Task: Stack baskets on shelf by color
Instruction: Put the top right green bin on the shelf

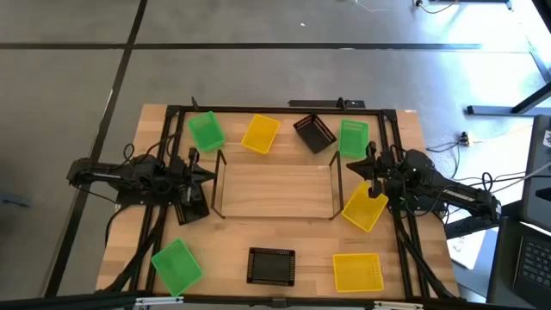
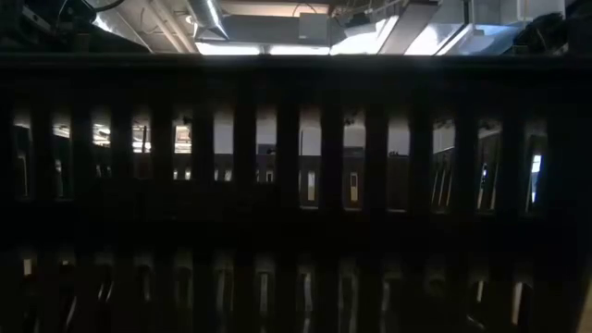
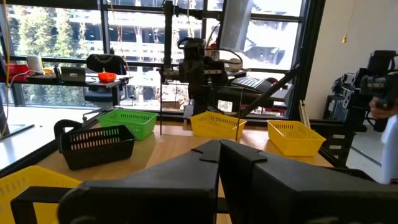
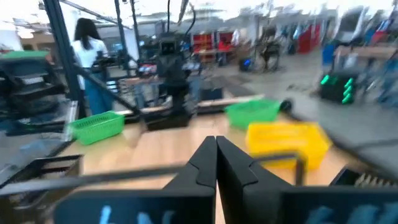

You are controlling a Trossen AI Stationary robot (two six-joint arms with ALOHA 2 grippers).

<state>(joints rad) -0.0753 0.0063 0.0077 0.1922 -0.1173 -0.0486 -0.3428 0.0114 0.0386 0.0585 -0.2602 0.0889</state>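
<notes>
Bright baskets are showing against a light-wood tabletop (image 1: 129,232).
Three green baskets (image 1: 206,131), three yellow baskets (image 1: 260,133) and three black baskets (image 1: 313,133) are ringing the pale, black-wire-framed shelf (image 1: 274,191).

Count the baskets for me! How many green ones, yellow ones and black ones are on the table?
Green baskets: 3
Yellow baskets: 3
Black baskets: 3
Total: 9 baskets, none on the shelf yet.
</notes>
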